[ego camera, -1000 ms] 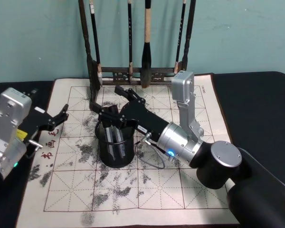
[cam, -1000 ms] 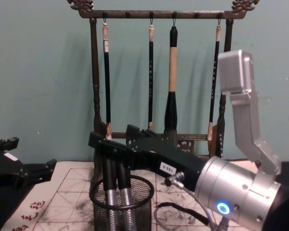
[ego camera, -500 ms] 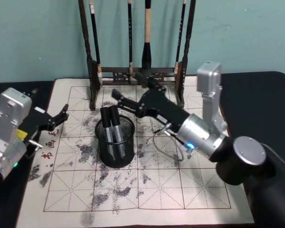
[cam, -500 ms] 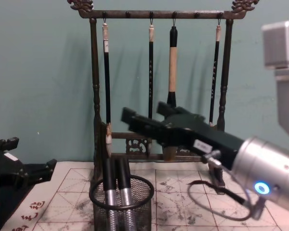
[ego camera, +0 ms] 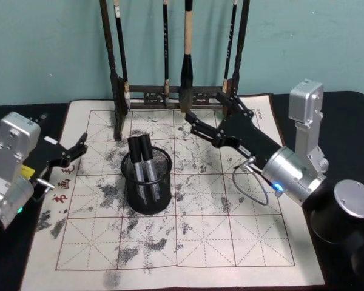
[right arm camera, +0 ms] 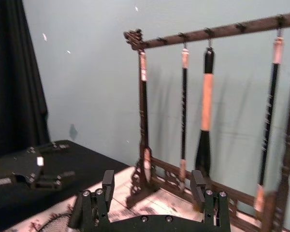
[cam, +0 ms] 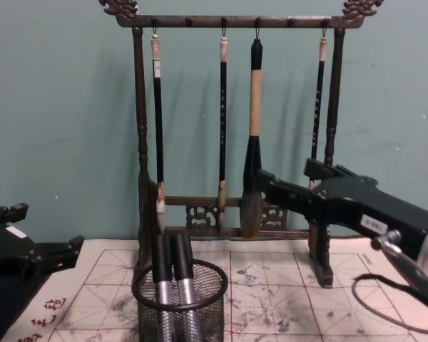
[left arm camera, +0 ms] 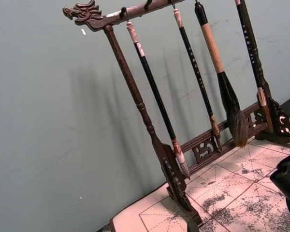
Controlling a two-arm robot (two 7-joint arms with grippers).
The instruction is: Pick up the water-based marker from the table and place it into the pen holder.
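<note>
Markers, two of them point(ego camera: 144, 162), stand side by side in the pen holder point(ego camera: 148, 183), black caps up and silvery barrels down inside the mesh; which one is the water-based marker I cannot tell. In the chest view both markers point(cam: 172, 267) lean slightly against the holder's point(cam: 180, 305) back rim.

The right end effector point(ego camera: 207, 119) hangs in the air, empty, its two black fingers spread apart. The pen holder is to its left and nearer the robot, well apart from it. The wooden brush rack point(ego camera: 176, 94) is just beyond the fingertips, with the rack's right foot close beside the upper finger. In the chest view this end effector point(cam: 285, 182) sits above and to the right of the holder, in front of the rack's point(cam: 235, 14) lower rail. From the right wrist view the two fingers point(right arm camera: 108, 182) stand apart, pointing at the rack point(right arm camera: 212, 34) and its hanging brushes.

The left end effector point(ego camera: 79, 147) rests low at the left edge of the calligraphy practice mat point(ego camera: 230, 242), fingers apart and empty. The pen holder is to its right, clear of it. In the chest view it point(cam: 64, 251) sits at the left edge, level with the holder's rim.

The mat, ink-smudged and gridded, covers the black worktop point(ego camera: 346, 121) beneath holder and rack.
</note>
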